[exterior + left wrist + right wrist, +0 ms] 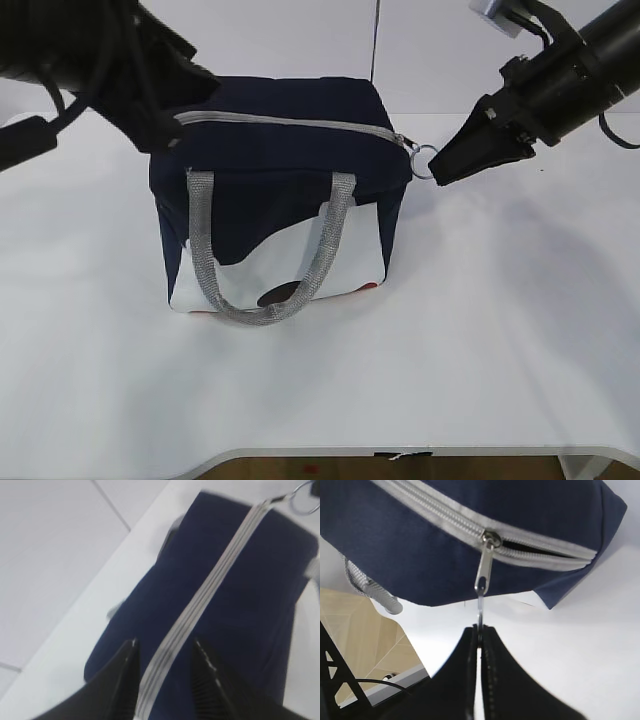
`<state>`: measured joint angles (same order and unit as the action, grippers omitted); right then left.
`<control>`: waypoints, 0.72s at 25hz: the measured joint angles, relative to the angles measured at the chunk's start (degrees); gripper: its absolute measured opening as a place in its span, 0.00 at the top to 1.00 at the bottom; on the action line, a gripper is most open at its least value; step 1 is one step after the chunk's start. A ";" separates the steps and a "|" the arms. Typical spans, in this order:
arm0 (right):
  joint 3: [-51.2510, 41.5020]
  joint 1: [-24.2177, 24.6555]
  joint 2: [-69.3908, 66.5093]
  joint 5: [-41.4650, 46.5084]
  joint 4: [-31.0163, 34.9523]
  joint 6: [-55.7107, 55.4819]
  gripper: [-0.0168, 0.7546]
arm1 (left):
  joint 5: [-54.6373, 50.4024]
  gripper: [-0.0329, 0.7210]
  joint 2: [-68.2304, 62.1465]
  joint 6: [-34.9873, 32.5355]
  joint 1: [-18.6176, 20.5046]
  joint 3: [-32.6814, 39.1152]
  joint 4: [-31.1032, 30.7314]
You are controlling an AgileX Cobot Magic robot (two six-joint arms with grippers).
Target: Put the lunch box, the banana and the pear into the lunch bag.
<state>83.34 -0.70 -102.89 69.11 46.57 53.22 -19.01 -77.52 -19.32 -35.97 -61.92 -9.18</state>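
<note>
The lunch bag (280, 200) is sitting mid-counter (500, 330), nearly zipped. The left claw (162, 680) is spreading released over the bag's left top, fingers in the air above the zipper (210, 587), probably moving to brace it. The right claw (479, 645) is clenching the ring pull (424, 162) at the right end, likely for tension.

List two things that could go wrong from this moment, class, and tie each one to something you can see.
1. The right hand pinches only the thin ring pull of the lunch bag; the ring could slip from its fingertips.
2. The zipper is nearly all shut, and the left hand is still moving above the far end; if that hand does not steady the bag, pulling may drag the bag across the table.
</note>
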 joint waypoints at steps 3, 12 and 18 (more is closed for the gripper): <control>0.00 0.00 0.00 0.00 0.00 0.00 0.97 | 2.43 0.61 0.00 0.00 -2.57 -0.25 -0.87; 0.00 0.00 0.00 0.00 0.07 0.00 0.97 | -3.17 0.61 -2.23 0.00 -10.07 -0.46 -8.64; 0.00 0.00 0.00 0.00 0.27 0.00 0.97 | -4.99 0.43 -5.24 0.00 -13.61 -2.93 -10.13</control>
<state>83.34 -0.70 -102.89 69.11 46.84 53.22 -24.00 -82.76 -19.32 -49.58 -64.85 -19.31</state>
